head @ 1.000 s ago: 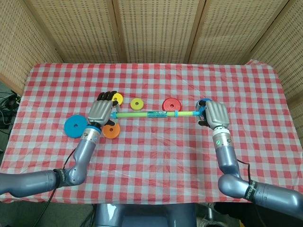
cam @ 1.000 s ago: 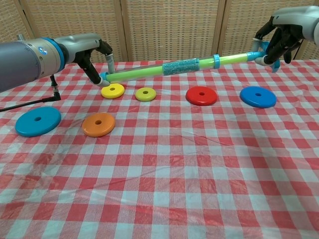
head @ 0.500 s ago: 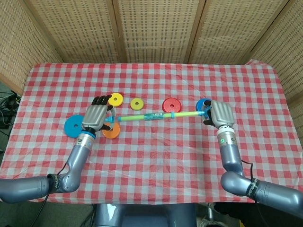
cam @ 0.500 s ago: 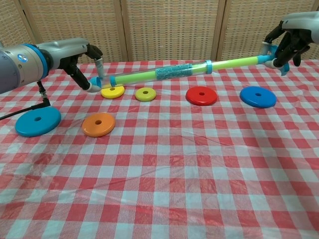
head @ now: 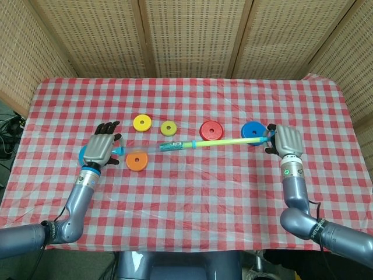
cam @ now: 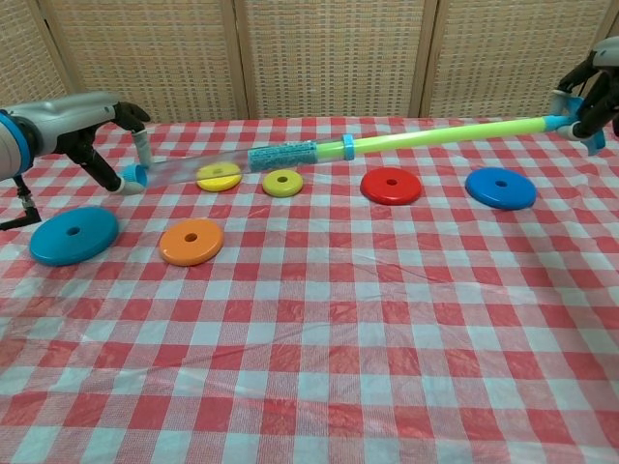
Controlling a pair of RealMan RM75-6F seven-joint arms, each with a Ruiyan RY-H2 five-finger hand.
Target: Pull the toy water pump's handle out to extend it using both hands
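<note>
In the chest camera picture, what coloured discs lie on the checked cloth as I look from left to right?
large blue disc → orange disc → larger yellow disc → smaller yellow disc → red disc → second blue disc. The toy pump is held above them, between the left hand and right hand.

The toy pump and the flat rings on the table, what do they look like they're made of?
The toy pump looks like plastic: a clear see-through barrel with a glossy lime-green rod. The rings, such as the orange ring, look like smooth moulded plastic or possibly foam; their even matte colour leaves that open.
</note>
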